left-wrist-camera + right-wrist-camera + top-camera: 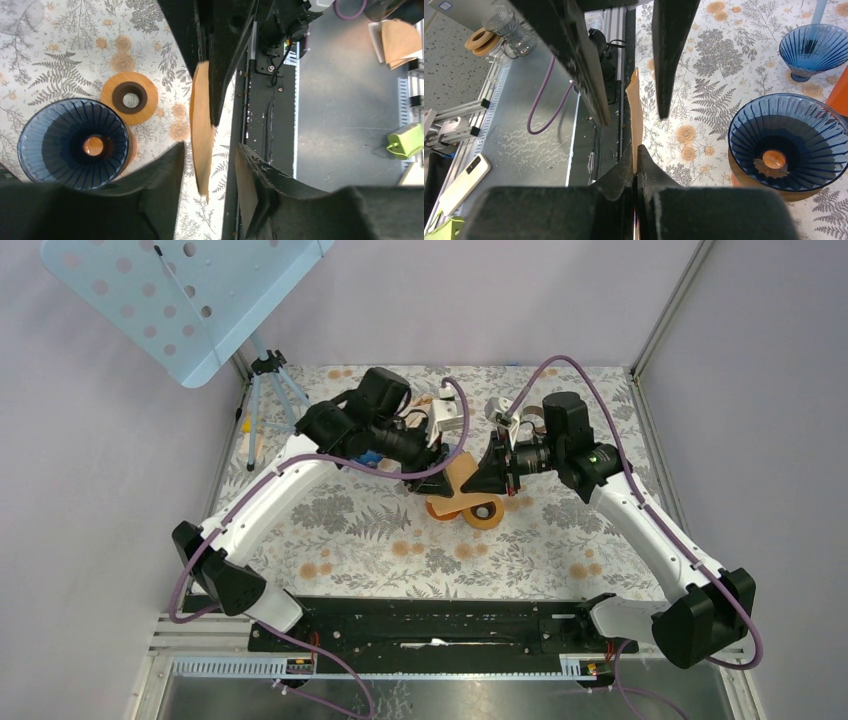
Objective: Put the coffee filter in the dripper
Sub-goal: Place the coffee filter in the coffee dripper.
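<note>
The brown paper coffee filter (459, 472) hangs edge-on in mid-air between both grippers. My right gripper (636, 150) is shut on the filter's (634, 105) near edge. My left gripper (211, 147) stands open, its two fingers either side of the filter (201, 132) without touching it. The dripper (74, 144), dark blue ribbed glass on an orange base, stands on the floral cloth just left of the filter in the left wrist view. In the right wrist view the dripper (788, 141) is to the right. From above only its orange base (441, 510) shows under the grippers.
A wooden ring (130, 97) lies beside the dripper. A second blue dripper (814, 47) stands farther back. A small tripod (270, 390) and a pale blue perforated board (190, 295) are at the back left. Spare filters (395, 42) lie off the table.
</note>
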Controlling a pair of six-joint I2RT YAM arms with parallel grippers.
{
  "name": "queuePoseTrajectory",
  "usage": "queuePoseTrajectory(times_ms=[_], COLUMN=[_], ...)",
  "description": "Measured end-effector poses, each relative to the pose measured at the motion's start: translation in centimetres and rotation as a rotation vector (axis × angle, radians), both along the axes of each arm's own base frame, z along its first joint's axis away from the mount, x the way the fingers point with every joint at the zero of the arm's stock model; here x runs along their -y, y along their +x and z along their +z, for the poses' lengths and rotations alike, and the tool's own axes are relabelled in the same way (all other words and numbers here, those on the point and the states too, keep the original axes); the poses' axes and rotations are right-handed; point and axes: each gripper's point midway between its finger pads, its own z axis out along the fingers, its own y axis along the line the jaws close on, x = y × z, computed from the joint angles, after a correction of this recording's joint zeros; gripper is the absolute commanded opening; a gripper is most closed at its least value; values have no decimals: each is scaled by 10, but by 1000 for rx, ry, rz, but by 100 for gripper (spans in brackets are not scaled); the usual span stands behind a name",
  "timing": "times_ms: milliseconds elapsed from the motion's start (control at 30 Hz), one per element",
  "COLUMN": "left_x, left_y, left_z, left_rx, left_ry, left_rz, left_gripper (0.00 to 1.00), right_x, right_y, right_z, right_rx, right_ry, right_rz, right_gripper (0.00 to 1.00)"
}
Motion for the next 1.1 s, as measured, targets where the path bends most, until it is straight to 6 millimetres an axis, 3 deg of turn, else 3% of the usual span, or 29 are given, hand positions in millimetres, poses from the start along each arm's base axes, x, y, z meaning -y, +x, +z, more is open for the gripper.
queuePoseTrajectory(times_ms=[100,267,333,467,633,1100], left_x=[-11,-58,-69,-66,-60,-44], left_y=[0,13,12,-3,-6,-4], left_z=[6,17,16,6,-6,3], left_rx=[5,28,41,8,-56,-62], left_ry=[-41,-114,-135,-180,-205,-252], left_rz=[-5,89,112,67,58,43], left_gripper=[59,66,67,68,68,65], right_x=[2,7,9,11,12,9], right_y=[-1,-9,-14,-20,-19,-14], right_z=[0,10,15,18,19,27], right_rx=[-1,9,8,-37,-77,-86], right_ry=[1,33,60,107,125,152], right_rz=[3,33,51,80,82,74], right_gripper=[0,0,0,0,0,0])
